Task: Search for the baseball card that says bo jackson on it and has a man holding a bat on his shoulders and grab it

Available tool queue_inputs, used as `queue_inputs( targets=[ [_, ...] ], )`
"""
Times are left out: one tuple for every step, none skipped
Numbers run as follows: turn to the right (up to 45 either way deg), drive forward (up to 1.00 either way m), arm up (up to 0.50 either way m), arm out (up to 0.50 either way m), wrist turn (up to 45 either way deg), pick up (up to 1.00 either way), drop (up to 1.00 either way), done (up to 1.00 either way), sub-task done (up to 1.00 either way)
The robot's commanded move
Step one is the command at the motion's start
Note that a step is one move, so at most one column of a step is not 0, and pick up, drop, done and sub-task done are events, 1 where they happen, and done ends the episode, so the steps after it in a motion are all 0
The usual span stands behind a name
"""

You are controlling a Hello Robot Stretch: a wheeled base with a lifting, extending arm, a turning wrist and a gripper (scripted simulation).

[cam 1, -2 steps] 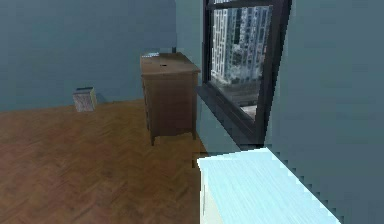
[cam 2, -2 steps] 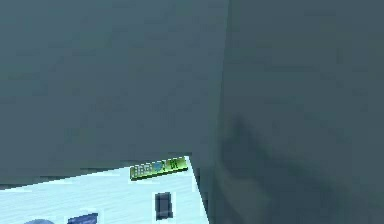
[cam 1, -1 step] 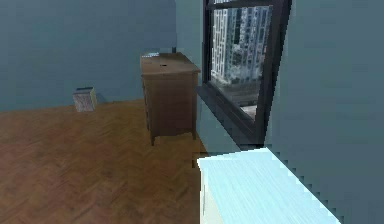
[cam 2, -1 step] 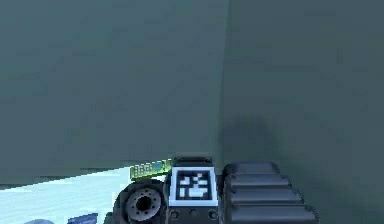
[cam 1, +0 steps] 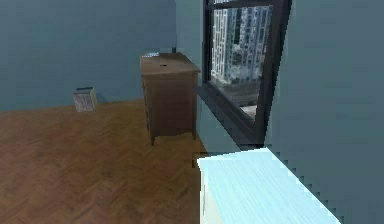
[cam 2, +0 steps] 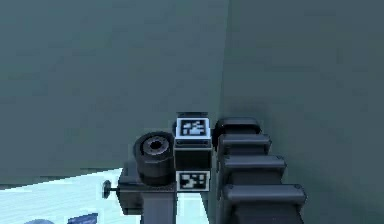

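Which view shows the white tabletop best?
The forward view: the white tabletop spans its lower right, far edge included. The arm side view has a pale strip at its lower left, likely the same top.

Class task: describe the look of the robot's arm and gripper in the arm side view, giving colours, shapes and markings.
The arm is a dark bar of stacked ribbed blocks. Two white squares bear black marks. The gripper is dark grey, with a round drum-like top.
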Motion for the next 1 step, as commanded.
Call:
queue_inputs(
  targets=[
    [0.0, 0.0, 0.0, 0.0, 45.0, 0.0, 0.0, 0.0, 0.0]
  ],
)
